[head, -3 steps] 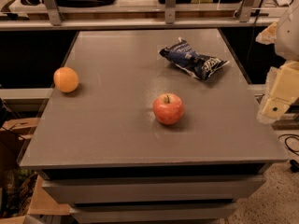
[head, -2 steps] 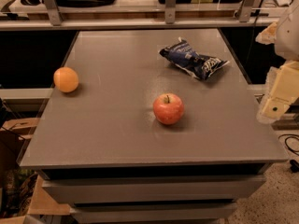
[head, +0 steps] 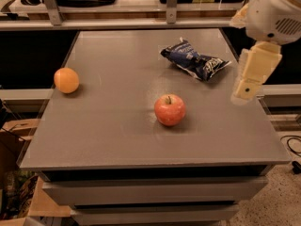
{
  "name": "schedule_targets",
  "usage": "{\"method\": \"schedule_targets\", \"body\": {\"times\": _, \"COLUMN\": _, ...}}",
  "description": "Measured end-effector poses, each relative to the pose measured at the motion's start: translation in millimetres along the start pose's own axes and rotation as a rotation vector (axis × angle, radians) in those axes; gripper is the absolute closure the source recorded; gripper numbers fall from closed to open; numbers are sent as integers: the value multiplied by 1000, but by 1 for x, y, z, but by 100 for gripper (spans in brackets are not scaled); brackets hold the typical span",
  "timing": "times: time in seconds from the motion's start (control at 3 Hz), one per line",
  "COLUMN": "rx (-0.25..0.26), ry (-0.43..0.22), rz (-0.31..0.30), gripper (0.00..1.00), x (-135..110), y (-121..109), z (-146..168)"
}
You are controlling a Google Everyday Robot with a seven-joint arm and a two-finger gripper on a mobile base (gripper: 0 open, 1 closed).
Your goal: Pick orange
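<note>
Reach stage, I judge: the gripper hangs at three o'clock, wide open; the orange sits at the table's nine o'clock edge. Next: cross over, avoiding the apple.

Grey table over drawers, shelf behind, speckled floor, cardboard box left.

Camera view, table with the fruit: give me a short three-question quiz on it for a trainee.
1. True or false: the apple lies nearer the table's front edge than the orange.
2. The gripper hangs above the table's right side. Which lies farthest from it? A orange, B apple, C bag.
3. Fill in: the dark blue ___ lies at the back right.
Key: 1 true; 2 A; 3 bag.
</note>
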State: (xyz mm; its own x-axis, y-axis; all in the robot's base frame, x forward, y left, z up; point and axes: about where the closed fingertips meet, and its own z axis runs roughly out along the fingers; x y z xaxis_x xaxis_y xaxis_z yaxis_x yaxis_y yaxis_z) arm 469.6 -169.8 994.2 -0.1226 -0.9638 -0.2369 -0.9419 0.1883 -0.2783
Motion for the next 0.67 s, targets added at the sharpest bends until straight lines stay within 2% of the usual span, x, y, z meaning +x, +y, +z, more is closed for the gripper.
{"method": "schedule_targets", "body": {"times": 0.33, "rx": -9, "ry": -19, "rz": -77, "gripper": 0, "x": -50, "y": -17, "z": 11}}
{"method": "schedule_targets", "body": {"times": 0.67, "rx": -19, "ry": -48, "rz": -115, "gripper": 0, "x": -117, "y": -31, "z": 33}}
